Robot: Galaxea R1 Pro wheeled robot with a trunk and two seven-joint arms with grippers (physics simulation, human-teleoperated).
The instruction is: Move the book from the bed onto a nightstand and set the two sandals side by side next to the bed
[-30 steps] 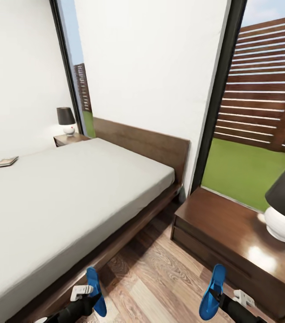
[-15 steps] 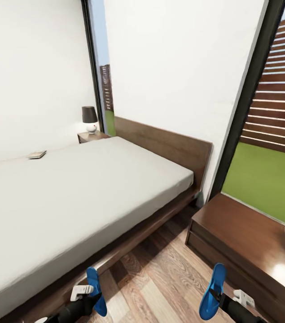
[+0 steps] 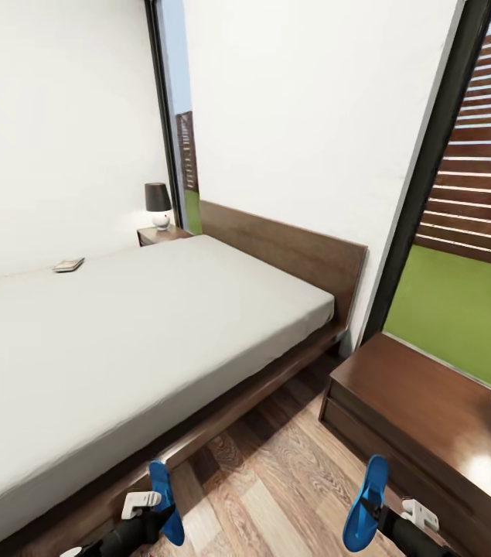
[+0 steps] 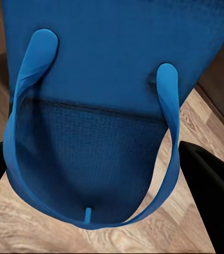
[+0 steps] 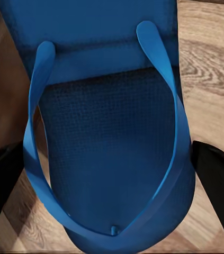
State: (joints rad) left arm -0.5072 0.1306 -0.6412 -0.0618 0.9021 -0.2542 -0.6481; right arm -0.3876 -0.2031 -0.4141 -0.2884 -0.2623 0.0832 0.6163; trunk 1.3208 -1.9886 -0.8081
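Head view: you carry one sandal [image 3: 165, 501] in the left gripper [image 3: 148, 512] and the other sandal [image 3: 366, 503] in the right gripper [image 3: 384, 518], both above the floor [image 3: 268, 480] beside the bed [image 3: 121, 340]; the book [image 3: 68, 265] lies on its far side. Left wrist view: fingers [image 4: 209, 196] flank the sole, seemingly clamped. Right wrist view: likewise; next, lower both, side by side.

Matt off-white cloth on the mattress [image 3: 137, 325]. Satin dark-brown wood on the bed frame [image 3: 276, 379] and headboard [image 3: 291, 251]. Beside the bed: grained wood-plank floor [image 3: 276, 480], low sheen. Glossy reddish wood, bright reflections, on the nightstand [image 3: 431, 418]. Bright blue sandals [image 4: 117, 106] [image 5: 112, 159]: finely textured sole, smooth rubbery straps.
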